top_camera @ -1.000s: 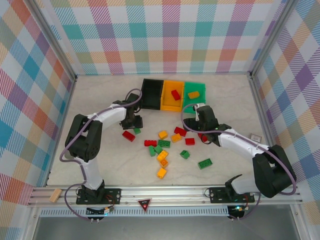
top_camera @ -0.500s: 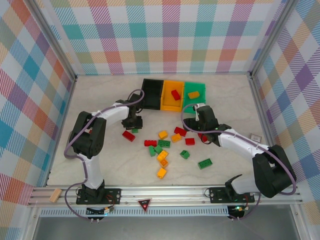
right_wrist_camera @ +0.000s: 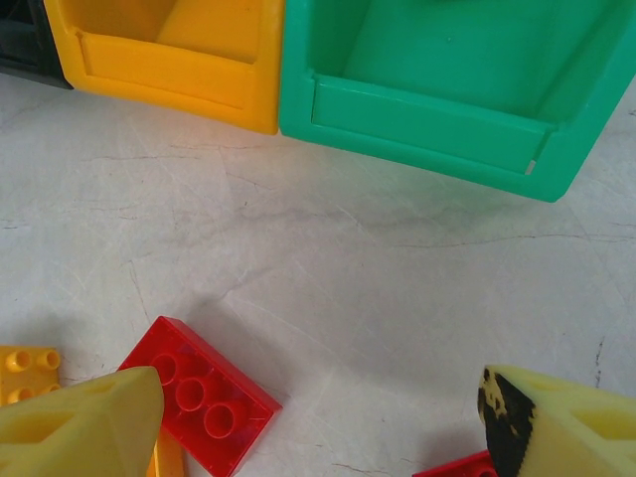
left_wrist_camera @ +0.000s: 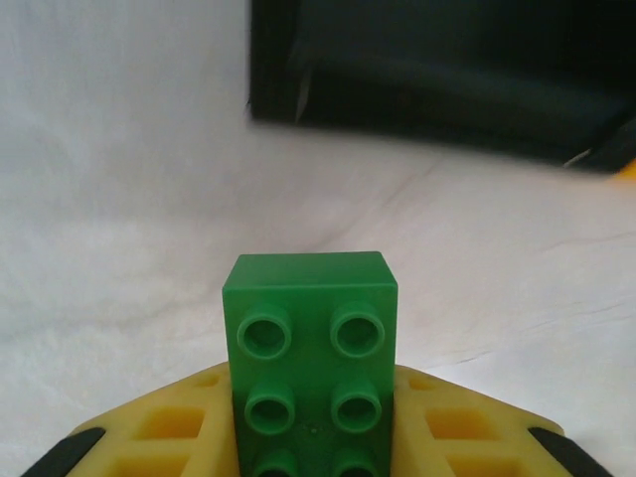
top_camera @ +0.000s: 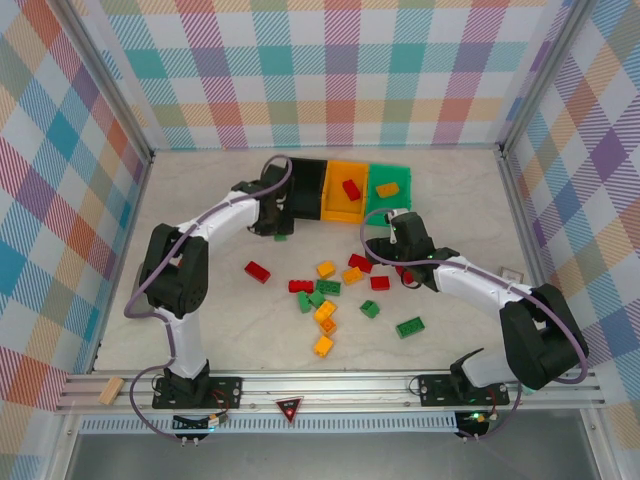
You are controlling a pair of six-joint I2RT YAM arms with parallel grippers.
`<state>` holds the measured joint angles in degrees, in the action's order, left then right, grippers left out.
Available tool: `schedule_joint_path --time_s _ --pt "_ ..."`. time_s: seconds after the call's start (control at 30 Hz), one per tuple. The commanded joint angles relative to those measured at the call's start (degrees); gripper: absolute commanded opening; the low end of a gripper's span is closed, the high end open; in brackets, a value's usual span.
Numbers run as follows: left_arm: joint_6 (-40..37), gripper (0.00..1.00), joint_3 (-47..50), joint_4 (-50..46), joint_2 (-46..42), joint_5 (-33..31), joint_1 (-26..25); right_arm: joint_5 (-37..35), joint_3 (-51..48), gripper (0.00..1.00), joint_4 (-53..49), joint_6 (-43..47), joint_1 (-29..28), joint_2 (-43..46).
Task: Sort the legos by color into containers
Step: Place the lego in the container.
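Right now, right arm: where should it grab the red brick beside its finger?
Across its two long sides, from straight above. The red brick lies flat, studs down, skewed to the right gripper's open fingers, so likely turn the wrist first. One long side faces bare table; the other is partly hidden by a finger.

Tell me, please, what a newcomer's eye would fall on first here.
A green brick gripped in the left end effector, near the black bin. Then the scatter of red, green and yellow bricks mid-table, in front of the orange bin and green bin.
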<state>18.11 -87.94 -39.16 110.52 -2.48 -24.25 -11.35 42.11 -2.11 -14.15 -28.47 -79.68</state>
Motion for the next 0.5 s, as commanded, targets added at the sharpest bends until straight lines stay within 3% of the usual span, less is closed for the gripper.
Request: schedule_joint_path --time_s 0.0,0.3,0.4,0.47 --pt "-1.93 0.30 -6.23 -2.81 2.67 1.24 -0.36 0.18 0.67 0.83 1.86 -0.53 -0.10 -0.47" --pt "-4.31 0.34 -28.99 -8.77 14.59 -0.76 -0.27 0.49 1.05 0.83 1.84 -0.61 -0.10 -1.09" --pt "-4.20 0.41 -35.86 -12.33 18.18 0.67 -0.35 1.07 0.78 0.83 2.21 -0.61 -0.07 -0.75" --pt "-4.43 0.51 -34.12 -10.95 17.49 2.19 -0.75 1.12 0.81 0.83 1.98 -0.64 -0.16 -0.42"
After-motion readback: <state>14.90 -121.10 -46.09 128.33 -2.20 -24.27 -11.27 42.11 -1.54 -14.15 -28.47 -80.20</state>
